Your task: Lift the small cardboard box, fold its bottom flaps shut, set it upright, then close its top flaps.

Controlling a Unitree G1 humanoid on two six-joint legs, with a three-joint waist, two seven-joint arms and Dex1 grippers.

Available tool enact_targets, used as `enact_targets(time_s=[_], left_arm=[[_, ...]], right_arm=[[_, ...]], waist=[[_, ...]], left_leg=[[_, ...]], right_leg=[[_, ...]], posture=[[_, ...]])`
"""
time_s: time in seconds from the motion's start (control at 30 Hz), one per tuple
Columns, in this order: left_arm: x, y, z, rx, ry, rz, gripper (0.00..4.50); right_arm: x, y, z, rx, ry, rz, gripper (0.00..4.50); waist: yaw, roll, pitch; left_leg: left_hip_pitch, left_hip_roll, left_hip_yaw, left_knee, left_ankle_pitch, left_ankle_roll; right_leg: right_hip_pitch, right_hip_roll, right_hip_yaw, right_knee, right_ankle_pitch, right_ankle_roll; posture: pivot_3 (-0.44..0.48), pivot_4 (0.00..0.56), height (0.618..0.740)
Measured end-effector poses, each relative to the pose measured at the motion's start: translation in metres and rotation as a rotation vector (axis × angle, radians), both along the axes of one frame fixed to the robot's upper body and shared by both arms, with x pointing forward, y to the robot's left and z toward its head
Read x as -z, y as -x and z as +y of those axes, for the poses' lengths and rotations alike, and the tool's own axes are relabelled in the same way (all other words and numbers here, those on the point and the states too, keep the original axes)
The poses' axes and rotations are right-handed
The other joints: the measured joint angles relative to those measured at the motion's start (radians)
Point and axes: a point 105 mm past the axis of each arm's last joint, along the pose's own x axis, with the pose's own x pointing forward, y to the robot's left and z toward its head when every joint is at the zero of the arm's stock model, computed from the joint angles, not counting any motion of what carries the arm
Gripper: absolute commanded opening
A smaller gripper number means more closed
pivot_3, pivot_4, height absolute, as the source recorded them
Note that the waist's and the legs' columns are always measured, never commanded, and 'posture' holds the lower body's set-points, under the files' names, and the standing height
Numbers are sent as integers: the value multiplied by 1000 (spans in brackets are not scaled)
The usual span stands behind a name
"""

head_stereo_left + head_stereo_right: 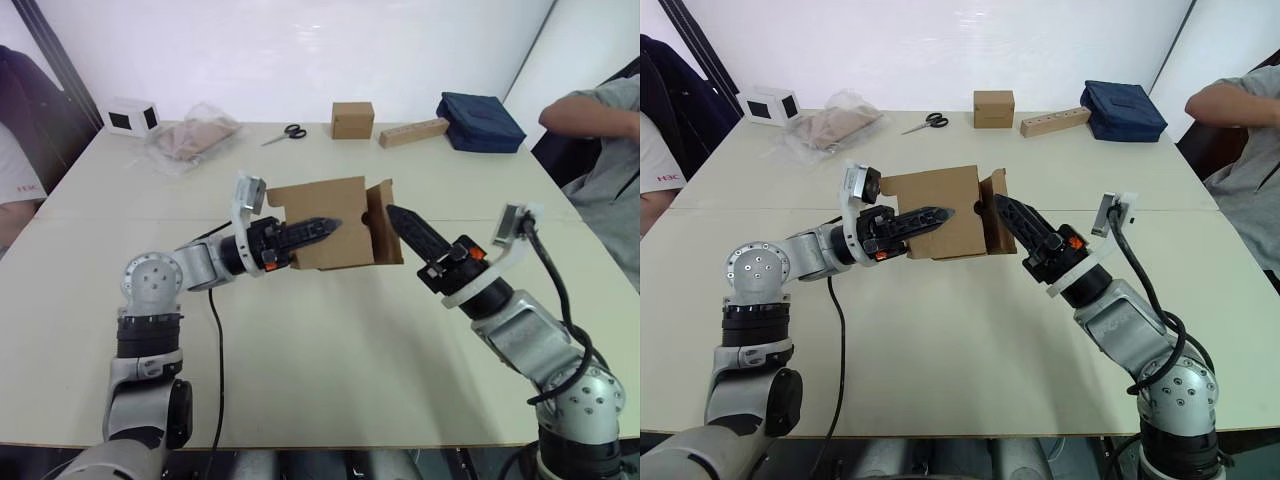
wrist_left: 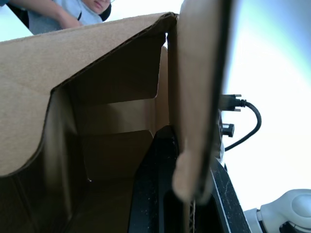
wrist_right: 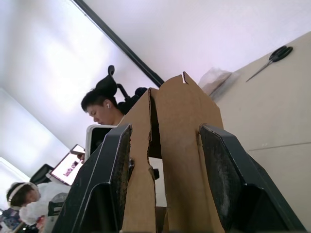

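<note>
Small cardboard box (image 1: 335,222) hangs in the air over the middle of the table (image 1: 330,340), held by the left gripper only. Left gripper (image 1: 325,227) is clamped on one wall of it, with one finger inside the box and one outside. Right gripper (image 1: 400,218) has its two fingers spread around a pair of flaps at the other end (they do not pinch yet). Farther back lie scissors (image 1: 287,132) and a cube-shaped box (image 1: 352,119). I think the risk is this: pushing the flaps while only one wall is held may twist the box out of the left grip.

Box flaps (image 3: 175,160) between claw fingers (image 3: 104,184)
</note>
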Motion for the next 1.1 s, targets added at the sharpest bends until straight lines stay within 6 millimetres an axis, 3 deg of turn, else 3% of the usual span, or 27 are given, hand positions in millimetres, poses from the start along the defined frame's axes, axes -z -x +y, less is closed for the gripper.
enact_targets(time_s=[0.33, 0.83, 0.93, 1.0, 1.1], left_arm=[[-1, -1, 0, -11, 1, -3, 0], [-2, 0, -1, -5, 13, 0, 0], [-2, 0, -1, -8, 10, 2, 0], [-2, -1, 0, -9, 9, 3, 0], [-2, 0, 0, -10, 9, 3, 0]], right_arm=[[3, 5, 12, -45, -14, 20, 2294], [4, 3, 10, -16, -9, 25, 2294], [4, 2, 10, -12, -6, 25, 1619], [4, 2, 10, -11, -6, 25, 845], [5, 2, 9, -11, -6, 25, 845]], waist=[[0, 0, 0], [0, 0, 0], [0, 0, 0], [0, 0, 0], [0, 0, 0]], left_leg=[[0, 0, 0, 0, 0, 0], [0, 0, 0, 0, 0, 0], [0, 0, 0, 0, 0, 0], [0, 0, 0, 0, 0, 0], [0, 0, 0, 0, 0, 0]], right_leg=[[0, 0, 0, 0, 0, 0], [0, 0, 0, 0, 0, 0], [0, 0, 0, 0, 0, 0], [0, 0, 0, 0, 0, 0], [0, 0, 0, 0, 0, 0]], posture=[[0, 150, 740], [0, 150, 740], [0, 150, 740], [0, 150, 740], [0, 150, 740]])
